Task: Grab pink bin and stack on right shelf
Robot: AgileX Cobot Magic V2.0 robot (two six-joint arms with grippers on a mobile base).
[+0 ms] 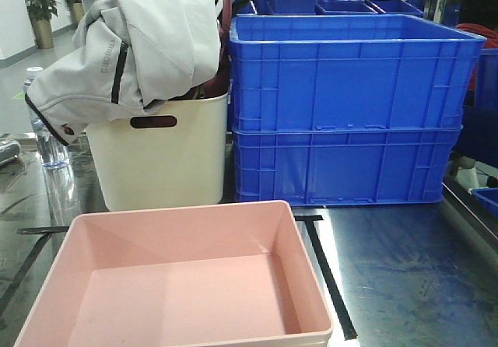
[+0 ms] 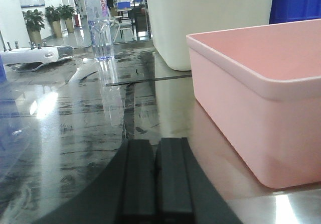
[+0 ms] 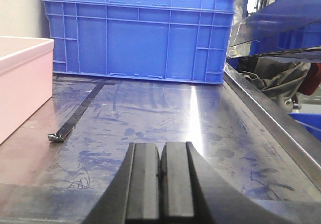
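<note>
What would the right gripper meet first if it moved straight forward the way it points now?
Probably the lower blue crate. The right gripper, shut, points along the bare steel deck toward its front wall; nothing visible stands between, though depth is unclear.

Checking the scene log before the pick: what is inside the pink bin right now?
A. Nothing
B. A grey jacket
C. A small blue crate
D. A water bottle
A: the front view shows the pink bin with a bare floor, while the grey jacket sits in the cream tub behind it.
</note>
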